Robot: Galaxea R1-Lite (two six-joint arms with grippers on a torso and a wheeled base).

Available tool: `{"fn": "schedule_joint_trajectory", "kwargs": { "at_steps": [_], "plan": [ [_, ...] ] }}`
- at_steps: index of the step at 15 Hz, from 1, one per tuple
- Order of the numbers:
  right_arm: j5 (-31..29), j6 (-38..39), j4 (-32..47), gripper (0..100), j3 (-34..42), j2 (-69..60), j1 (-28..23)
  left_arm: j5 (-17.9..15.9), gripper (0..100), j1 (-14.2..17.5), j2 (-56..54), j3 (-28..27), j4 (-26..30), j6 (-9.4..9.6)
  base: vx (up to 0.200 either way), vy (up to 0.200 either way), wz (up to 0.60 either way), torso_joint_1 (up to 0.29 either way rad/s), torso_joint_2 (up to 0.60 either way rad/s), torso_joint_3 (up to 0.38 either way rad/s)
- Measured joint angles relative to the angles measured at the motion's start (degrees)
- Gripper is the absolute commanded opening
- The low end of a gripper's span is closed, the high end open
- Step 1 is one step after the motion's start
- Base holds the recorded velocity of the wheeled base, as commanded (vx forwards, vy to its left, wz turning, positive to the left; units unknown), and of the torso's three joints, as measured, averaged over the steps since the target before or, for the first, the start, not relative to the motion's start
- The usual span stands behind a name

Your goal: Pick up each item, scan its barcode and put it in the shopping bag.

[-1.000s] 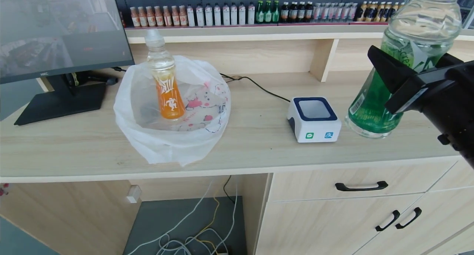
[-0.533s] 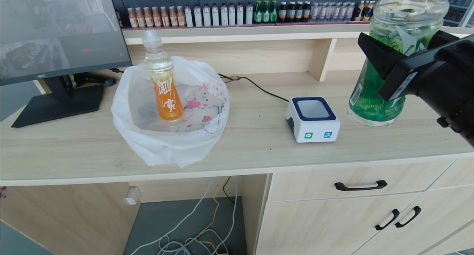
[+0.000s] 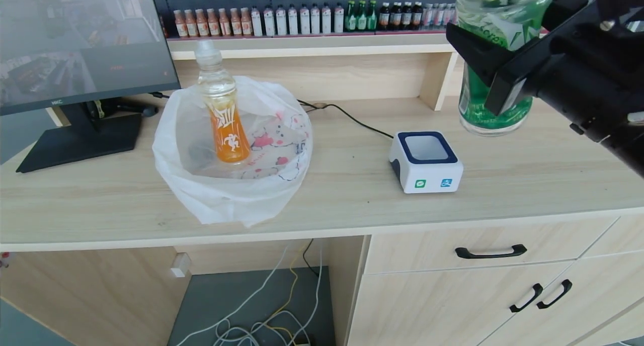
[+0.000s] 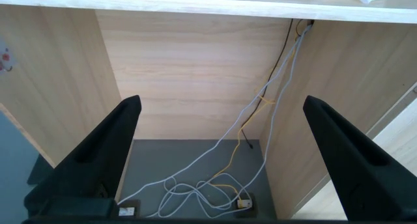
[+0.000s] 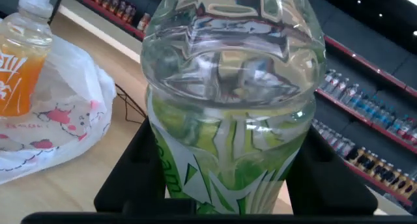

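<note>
A clear, ridged bottle (image 3: pixel 495 122) of green drink with a green-and-white label is held upright in the right pincer (image 3: pixel 508 39), clamped about its middle, at one o'clock of the scanner (image 3: pixel 425 161) on the worktop (image 3: pixel 352 200); the left pincer (image 4: pixel 221 139) is spread wide, empty; an orange bottle (image 3: pixel 224 119) stands in the bag (image 3: pixel 226 195).
</note>
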Motion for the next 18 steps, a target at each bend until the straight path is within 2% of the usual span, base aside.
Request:
{"fn": "schedule_joint_trajectory", "kwargs": {
  "at_steps": [4,6,10,16,18],
  "plan": [
    [7.98,-5.85,0.00,0,-0.55,3.08,-0.34,0.00,100,0.02,0.00,0.00,0.00,-0.16,0.000,0.000,0.00,0.000,0.00,0.000],
    [14.64,-10.78,0.93,0,-0.44,4.33,-1.57,0.00,100,0.07,0.00,0.00,0.00,-0.13,0.000,0.000,0.00,0.000,0.00,0.000],
    [21.76,-15.68,2.71,0,-0.66,6.03,-5.02,0.00,100,0.13,0.00,0.00,0.00,-0.09,0.000,0.000,0.00,0.000,0.00,0.000],
    [34.24,-19.68,2.57,0,-1.15,9.68,-10.36,0.00,100,0.11,0.00,0.00,0.00,-0.18,0.000,0.000,0.00,0.000,0.00,0.000],
    [36.24,-20.71,2.46,0,-1.29,11.02,-11.80,0.02,100,0.07,0.00,0.00,0.00,-0.18,0.000,0.000,0.00,0.000,0.00,0.000]
  ]
}}
